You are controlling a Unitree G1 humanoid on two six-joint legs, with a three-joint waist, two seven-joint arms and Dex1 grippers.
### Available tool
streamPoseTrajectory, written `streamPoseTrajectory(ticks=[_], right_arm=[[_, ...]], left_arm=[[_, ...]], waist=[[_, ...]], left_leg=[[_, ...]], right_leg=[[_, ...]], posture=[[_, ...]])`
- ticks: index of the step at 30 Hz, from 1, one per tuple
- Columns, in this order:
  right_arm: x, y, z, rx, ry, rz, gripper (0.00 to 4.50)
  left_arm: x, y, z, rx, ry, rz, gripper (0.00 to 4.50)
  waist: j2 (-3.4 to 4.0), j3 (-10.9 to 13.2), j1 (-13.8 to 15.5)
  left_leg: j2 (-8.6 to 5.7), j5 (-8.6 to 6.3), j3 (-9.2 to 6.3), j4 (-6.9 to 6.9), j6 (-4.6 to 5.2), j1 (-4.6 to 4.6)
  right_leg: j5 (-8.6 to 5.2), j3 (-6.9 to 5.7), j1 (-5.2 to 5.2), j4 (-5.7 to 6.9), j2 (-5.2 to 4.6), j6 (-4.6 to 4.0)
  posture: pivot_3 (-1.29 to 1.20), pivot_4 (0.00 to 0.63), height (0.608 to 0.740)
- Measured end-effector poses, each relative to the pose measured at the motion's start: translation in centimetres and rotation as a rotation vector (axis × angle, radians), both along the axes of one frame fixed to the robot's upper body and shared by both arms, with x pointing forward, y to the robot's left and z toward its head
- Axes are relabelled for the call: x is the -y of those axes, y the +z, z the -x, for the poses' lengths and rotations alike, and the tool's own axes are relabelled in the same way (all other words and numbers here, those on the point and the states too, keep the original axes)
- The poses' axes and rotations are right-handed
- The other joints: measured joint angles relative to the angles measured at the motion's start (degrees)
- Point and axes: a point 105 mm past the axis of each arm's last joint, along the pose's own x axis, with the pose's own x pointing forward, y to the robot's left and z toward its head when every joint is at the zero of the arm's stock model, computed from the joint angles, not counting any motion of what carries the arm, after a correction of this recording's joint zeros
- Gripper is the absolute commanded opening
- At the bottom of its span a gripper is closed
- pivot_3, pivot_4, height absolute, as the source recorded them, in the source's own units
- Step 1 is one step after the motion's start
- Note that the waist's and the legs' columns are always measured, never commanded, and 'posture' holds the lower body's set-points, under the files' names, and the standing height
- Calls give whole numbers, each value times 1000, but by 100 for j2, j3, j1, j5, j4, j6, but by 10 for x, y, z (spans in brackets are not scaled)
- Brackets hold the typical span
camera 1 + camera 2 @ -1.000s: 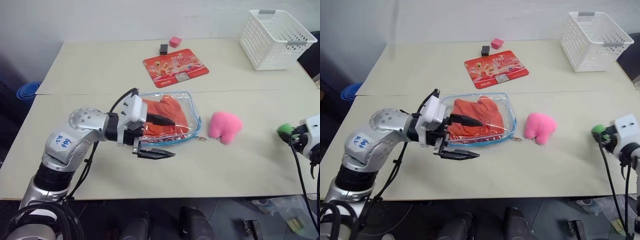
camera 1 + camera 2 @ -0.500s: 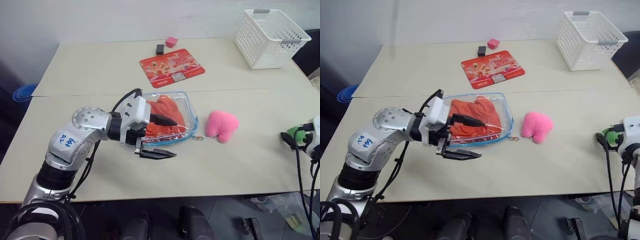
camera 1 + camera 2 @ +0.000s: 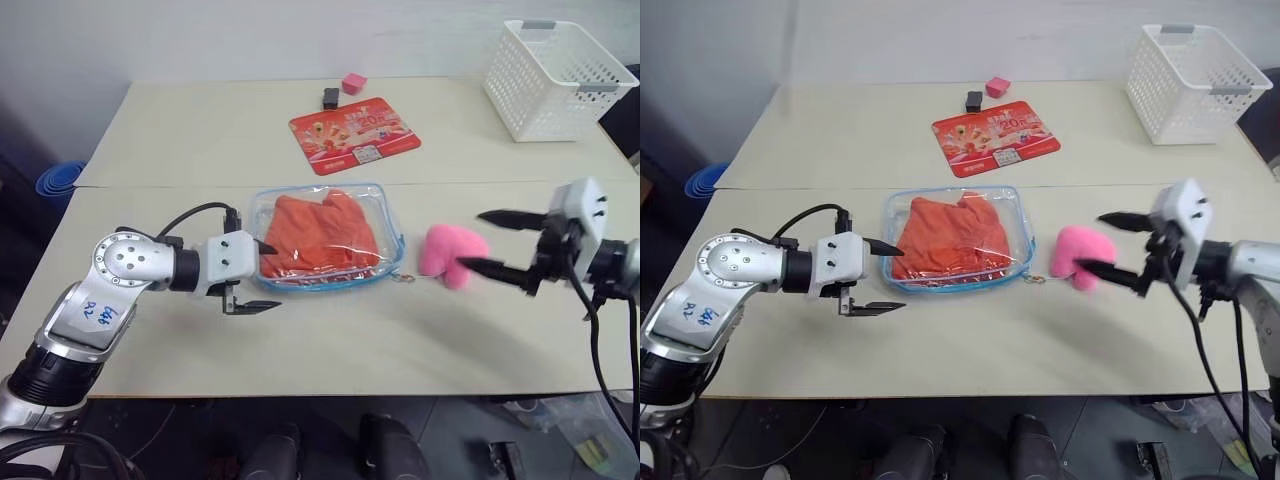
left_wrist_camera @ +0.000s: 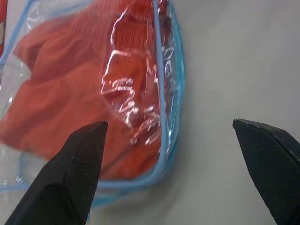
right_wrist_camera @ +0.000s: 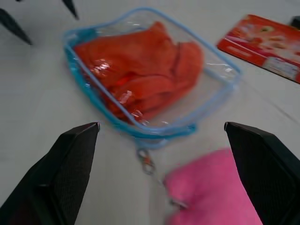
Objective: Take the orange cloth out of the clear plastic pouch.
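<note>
Nearest to us, our left gripper (image 3: 262,276) hangs low at the left edge of the clear plastic pouch (image 3: 391,232), with its two black fingers spread wide and nothing between them. Our right gripper (image 3: 490,241) is on the right side, pointing left, and its fingers are spread wide and empty too. A pink plush (image 3: 450,254) lies just in front of it, between it and the pouch.

The pouch lies flat near the middle of the table (image 3: 400,330). The orange cloth (image 3: 318,232) is all inside it, crumpled up, and the blue edging runs all the way round.

We think a few things could go wrong. Our right gripper could bump the pink plush on the way in. The slippery pouch could slide if we push only one side. We might pinch plastic and cloth together and lift the whole pouch.

Further off lie a red card (image 3: 353,133), two small blocks and a white basket (image 3: 560,85)
</note>
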Motion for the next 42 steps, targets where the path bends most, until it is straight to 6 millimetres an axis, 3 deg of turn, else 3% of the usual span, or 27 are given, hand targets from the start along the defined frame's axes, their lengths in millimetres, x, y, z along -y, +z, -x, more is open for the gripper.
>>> streamPoseTrajectory(ticks=[3,10,20,23,36,42], right_arm=[[-16,-4,11,-45,94,2,4471],[-16,-5,12,-54,106,3,4471],[-14,-4,19,-50,107,-9,4471],[-13,-5,20,-56,102,-10,4500],[-11,-10,22,-67,95,-11,4500],[-10,-12,24,-77,104,-5,4500]], left_arm=[[-3,-4,-1,22,19,-22,4500],[-2,-3,-7,88,32,-37,4500],[6,-19,-15,78,16,-38,4500],[10,-23,-21,79,24,-31,3980],[13,-32,-14,74,-44,-49,85],[5,-37,7,44,-105,-69,39]], waist=[[-6,3,13],[-9,5,-7],[-12,6,-8],[-13,6,-8],[-13,6,-14],[-13,6,-23]], left_leg=[[-11,0,-11,1,3,-6],[-14,0,-16,2,4,-12],[-15,1,-16,4,5,-12],[-16,1,-16,4,6,-12],[-15,2,-16,5,5,-12],[-13,1,-16,5,5,-12]], right_leg=[[0,-13,2,-1,-11,0],[1,-23,0,3,-13,2],[1,-23,0,7,-13,3],[2,-24,0,10,-13,4],[2,-24,0,10,-13,4],[2,-23,0,8,-14,4]], posture=[[0,150,740],[0,150,740],[0,150,740],[0,150,740],[0,150,740],[0,150,740]])
